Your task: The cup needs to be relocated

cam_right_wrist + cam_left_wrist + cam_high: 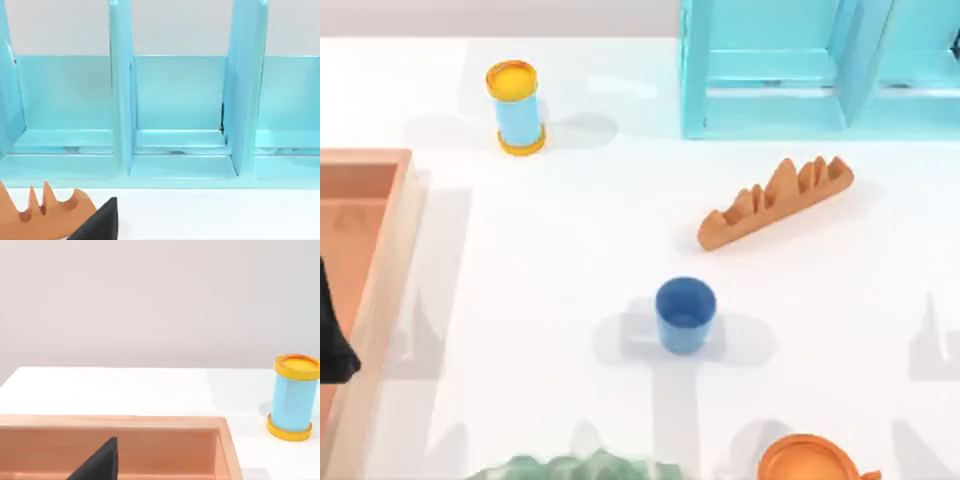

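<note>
A: From above, where is the cup (pixel 685 314)?

B: Upright on the white table (pixel 570 250), near centre, nothing touching it. The orange ridged block (pixel 775 202) lies to its far right, the light-blue cylinder (pixel 517 107) far left, the orange cup (pixel 808 460) at the near edge.

A: Left wrist view?

B: The wooden tray (pixel 115 422), the cylinder (pixel 292 397) beyond; the left gripper's opening I cannot tell.

A: Right wrist?

B: The turquoise shelf (pixel 175 115) and the block (pixel 45 212); right gripper, cannot tell either
</note>
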{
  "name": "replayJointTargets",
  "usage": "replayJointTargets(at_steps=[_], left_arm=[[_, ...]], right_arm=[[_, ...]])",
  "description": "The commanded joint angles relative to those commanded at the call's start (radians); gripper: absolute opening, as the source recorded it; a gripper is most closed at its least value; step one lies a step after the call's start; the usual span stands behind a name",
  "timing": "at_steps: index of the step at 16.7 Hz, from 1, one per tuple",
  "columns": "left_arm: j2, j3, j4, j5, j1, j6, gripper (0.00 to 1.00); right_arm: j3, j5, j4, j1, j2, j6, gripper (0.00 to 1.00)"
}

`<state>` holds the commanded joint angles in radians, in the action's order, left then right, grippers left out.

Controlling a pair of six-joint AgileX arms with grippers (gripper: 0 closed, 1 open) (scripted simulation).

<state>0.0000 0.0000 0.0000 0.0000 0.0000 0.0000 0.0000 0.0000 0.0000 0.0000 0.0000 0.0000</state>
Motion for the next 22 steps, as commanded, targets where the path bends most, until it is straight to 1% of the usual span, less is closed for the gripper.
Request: replayJointTargets(at_steps=[3, 5, 9, 14, 22], left_arm=[[0.000, 0.000, 0.000, 0.000, 0.000, 0.000, 1.00], [0.000, 0.000, 0.000, 0.000, 0.000, 0.000, 1.00], [0.000, 0.000, 0.000, 0.000, 0.000, 0.000, 1.00], [0.000, 0.000, 0.000, 0.000, 0.000, 0.000, 1.00], [0.000, 0.000, 0.000, 0.000, 0.000, 0.000, 1.00]], right_arm=[[0.008, 0.000, -0.006, 0.003, 0.010, 0.004, 1.00], [0.048, 0.001, -0.039, 0.016, 0.060, 0.026, 1.00], [0.219, 0.003, -0.172, 0.074, 0.266, 0.112, 1.00], [0.568, 0.006, -0.432, 0.195, 0.651, 0.270, 1.00], [1.255, 0.005, -0.927, 0.447, 1.390, 0.530, 1.00]])
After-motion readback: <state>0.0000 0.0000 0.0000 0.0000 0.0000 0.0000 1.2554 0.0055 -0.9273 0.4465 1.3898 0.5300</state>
